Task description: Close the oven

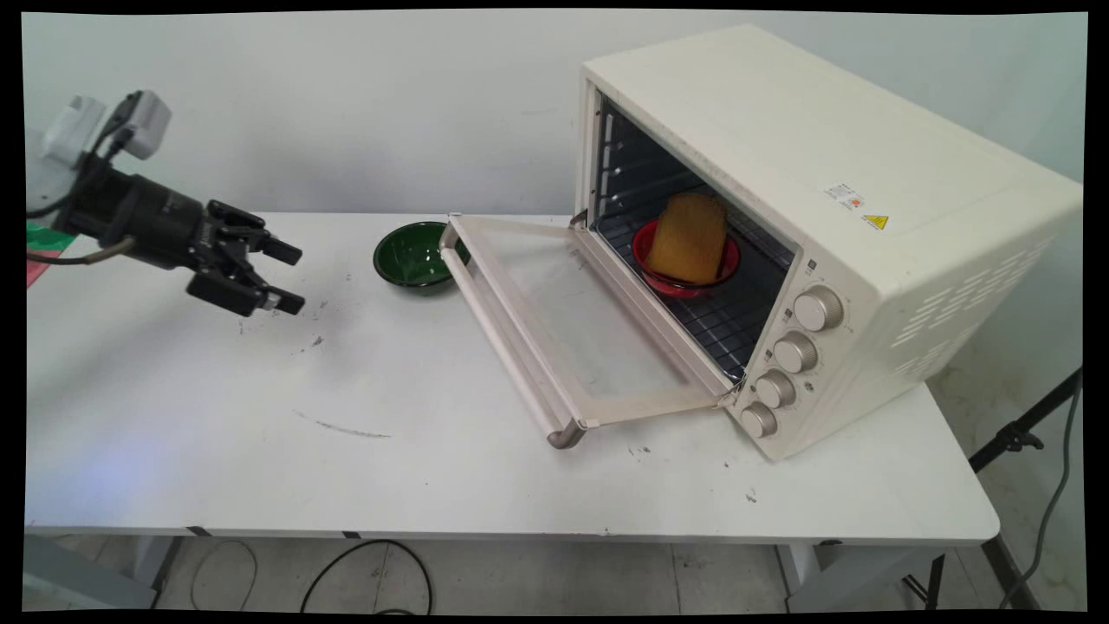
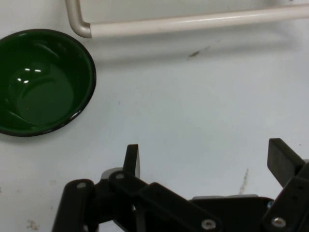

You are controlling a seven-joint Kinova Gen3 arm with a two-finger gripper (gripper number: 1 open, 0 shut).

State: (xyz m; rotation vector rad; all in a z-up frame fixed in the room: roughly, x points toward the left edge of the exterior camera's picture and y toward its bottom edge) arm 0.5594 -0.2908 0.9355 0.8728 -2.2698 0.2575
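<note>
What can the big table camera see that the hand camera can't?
Only the main view shows the oven with its knobs, and the red bowl holding bread inside. Only the hand view shows the green bowl's empty inside close up. Both show the green bowl, the oven door's handle, the white table and the open, empty gripper.

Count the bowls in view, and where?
2. A green bowl sits empty on the table, just left of the open oven door. A red bowl sits on the rack inside the oven, holding a bread loaf. None seem hidden.
</note>
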